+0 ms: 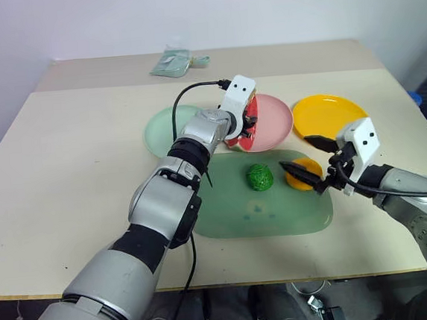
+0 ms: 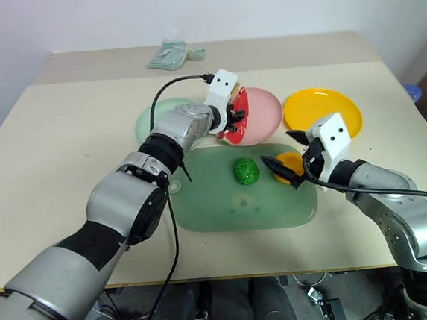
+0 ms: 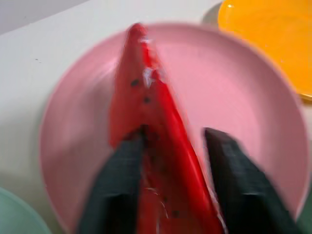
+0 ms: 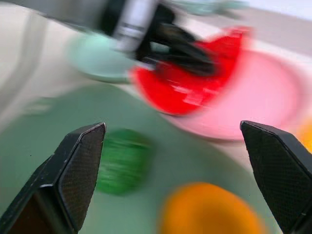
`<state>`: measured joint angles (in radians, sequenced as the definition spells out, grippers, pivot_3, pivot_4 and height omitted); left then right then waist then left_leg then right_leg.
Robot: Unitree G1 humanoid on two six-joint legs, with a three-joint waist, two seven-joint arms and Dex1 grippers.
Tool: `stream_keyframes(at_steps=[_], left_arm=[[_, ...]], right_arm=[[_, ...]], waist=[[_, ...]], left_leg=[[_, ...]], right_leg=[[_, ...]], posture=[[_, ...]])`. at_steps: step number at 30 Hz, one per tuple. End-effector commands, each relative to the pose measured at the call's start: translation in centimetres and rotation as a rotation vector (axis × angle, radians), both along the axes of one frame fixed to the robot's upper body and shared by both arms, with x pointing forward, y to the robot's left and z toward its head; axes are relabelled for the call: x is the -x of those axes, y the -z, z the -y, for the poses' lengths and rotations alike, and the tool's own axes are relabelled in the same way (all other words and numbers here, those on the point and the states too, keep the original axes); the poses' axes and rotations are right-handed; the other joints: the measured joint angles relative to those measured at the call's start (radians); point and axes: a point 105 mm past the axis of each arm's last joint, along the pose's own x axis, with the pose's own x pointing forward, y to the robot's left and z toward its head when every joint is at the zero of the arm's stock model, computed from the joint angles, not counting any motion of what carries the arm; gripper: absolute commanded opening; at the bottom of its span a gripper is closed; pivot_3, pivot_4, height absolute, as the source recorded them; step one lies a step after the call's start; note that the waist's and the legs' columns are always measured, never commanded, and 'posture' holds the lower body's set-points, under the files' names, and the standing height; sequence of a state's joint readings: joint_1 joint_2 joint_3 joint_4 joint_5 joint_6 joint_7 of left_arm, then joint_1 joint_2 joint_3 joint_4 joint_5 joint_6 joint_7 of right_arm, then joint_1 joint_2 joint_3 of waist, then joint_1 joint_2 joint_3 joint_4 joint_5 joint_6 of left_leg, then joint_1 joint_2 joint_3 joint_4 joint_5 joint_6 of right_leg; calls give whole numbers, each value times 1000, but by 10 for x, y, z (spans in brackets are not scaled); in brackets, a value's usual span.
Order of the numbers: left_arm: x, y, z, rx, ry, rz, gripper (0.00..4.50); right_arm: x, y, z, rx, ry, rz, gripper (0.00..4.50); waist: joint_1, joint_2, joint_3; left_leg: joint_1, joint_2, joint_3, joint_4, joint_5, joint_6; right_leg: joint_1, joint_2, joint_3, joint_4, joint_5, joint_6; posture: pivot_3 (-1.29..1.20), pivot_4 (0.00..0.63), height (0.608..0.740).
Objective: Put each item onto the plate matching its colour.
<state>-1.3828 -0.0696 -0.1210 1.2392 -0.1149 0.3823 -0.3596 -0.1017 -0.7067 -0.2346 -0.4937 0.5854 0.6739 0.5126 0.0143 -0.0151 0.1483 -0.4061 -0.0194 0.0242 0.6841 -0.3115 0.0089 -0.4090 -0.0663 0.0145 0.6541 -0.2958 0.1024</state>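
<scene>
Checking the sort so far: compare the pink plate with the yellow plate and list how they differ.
The pink plate has the watermelon wedge over its near edge, between the left gripper fingers; the yellow plate has nothing on it. The pink plate stands between the mint green plate and the yellow one, which ends the row on the robot's right. Both are round, plain and look the same size.

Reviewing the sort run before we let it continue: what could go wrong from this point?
1. The watermelon wedge sits at the pink plate's near rim between the left end effector's parted fingers; it may tip off onto the green mat.
2. The right end effector, open around the orange fruit, could nudge it away.
3. The green ball nearby might get knocked.
</scene>
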Motion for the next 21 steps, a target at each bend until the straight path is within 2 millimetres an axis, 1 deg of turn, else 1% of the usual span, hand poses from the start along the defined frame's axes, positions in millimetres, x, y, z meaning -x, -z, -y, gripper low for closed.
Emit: stream_keyframes(at_steps=[1,2,3,6,9,11,14,18,19,21], left_arm=[[-3,-22,4,34,2,50,3852],[-3,-25,4,41,1,54,4383],[-5,-32,4,68,-2,64,4453],[-7,-50,3,137,-10,81,4453],[-6,-84,1,223,37,123,4453],[-5,-96,-3,266,52,117,4453],[-5,-107,-19,269,75,141,4453],[1,-110,-46,247,110,179,4453],[10,-110,-52,257,162,199,4453],[37,-104,-62,243,312,253,4453]], right_arm=[[2,-9,3,25,-2,48,4500],[2,-8,3,25,-5,47,4500],[2,-8,3,25,-7,48,4500],[0,-9,3,25,-9,52,4500],[-4,-12,7,21,-8,60,4500],[-4,-13,9,24,-13,64,4500],[-4,-14,13,29,-16,70,4500],[-4,-17,19,34,-15,75,4500],[-2,-17,19,32,-27,69,4500],[6,-15,18,31,-74,41,4500]], waist=[[-1,0,0],[-1,0,0],[-1,0,0],[-1,0,0],[-1,0,0],[-1,0,0],[-2,0,0],[-4,1,-1],[-5,1,-1],[-6,3,-1]], left_leg=[[0,0,0,0,0,0],[0,0,0,0,0,0],[-1,0,0,0,0,0],[-2,0,0,0,0,0],[-2,0,0,0,0,0],[-2,0,0,0,0,0],[-2,0,0,0,0,0],[-2,0,1,0,0,0],[-1,0,1,0,0,-1],[-1,0,1,0,1,-1]], right_leg=[[0,0,0,0,0,0],[0,0,0,0,0,0],[-1,1,0,0,0,0],[-3,1,0,0,0,0],[-2,2,0,0,0,0],[-2,2,0,0,0,0],[-2,2,0,0,0,0],[-2,2,0,1,0,0],[-2,2,1,1,0,0],[-3,2,2,2,0,0]], posture=[[0,150,740],[0,150,740],[0,150,740],[0,150,740],[0,150,740],[0,150,740],[0,150,740],[0,150,740],[0,150,740],[0,150,740]])
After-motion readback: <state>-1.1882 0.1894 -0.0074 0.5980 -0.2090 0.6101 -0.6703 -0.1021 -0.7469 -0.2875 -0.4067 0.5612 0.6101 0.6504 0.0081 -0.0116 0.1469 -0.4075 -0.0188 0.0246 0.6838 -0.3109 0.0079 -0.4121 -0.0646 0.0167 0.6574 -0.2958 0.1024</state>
